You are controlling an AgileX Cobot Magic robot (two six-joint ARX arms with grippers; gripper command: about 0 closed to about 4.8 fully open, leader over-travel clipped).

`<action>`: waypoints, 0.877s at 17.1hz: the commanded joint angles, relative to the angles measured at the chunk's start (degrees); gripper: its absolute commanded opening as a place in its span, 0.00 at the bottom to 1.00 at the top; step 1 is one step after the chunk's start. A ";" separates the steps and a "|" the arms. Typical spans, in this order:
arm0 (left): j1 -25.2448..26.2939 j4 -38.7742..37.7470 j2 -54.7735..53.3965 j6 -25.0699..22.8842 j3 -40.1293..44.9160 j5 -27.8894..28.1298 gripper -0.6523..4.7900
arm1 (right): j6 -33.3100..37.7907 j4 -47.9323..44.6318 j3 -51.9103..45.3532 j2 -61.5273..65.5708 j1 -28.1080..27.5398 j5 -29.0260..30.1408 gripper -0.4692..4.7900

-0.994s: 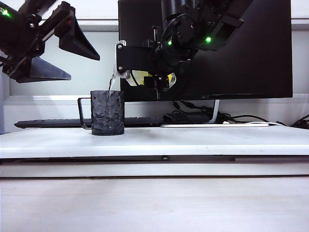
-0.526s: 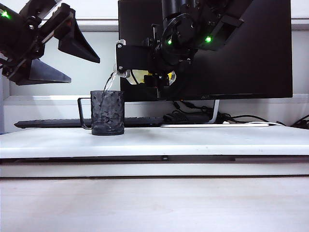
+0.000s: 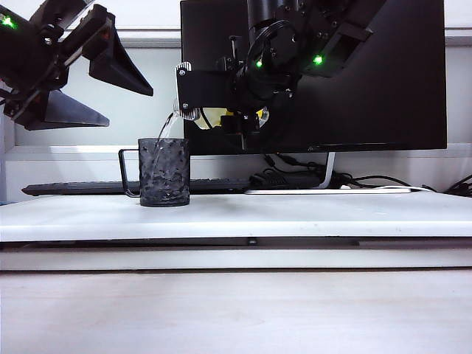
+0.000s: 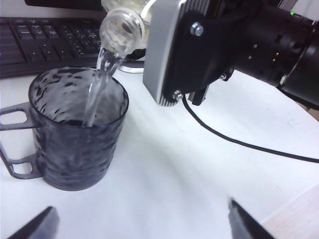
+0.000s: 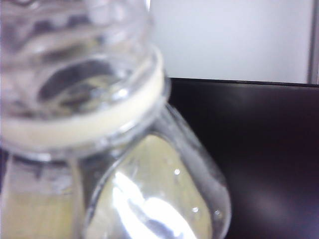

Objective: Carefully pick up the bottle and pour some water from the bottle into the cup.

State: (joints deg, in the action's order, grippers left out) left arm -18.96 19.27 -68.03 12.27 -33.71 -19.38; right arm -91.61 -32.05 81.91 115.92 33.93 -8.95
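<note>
My right gripper clamps the bottle, tipped over the cup on the table. Left wrist and exterior views show water landing inside. Left gripper spread wide, empty, up beside. Monitor and keyboard behind.

Bottle: small clear plastic bottle with yellow label, tipped neck-down above the mug.
Water: thin clear stream of water falling inside the rim.
Cup: dark hammered cylindrical mug with squared handle, upright on the white table.
</note>
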 commanded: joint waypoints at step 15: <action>0.04 0.26 0.07 -0.24 -0.11 -0.37 1.00 | 2.32 -2.89 0.55 -0.83 0.11 -0.17 0.50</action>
State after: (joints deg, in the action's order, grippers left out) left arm -18.96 19.25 -68.03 12.25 -33.71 -19.38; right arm -91.15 -32.29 81.93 115.92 33.93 -8.95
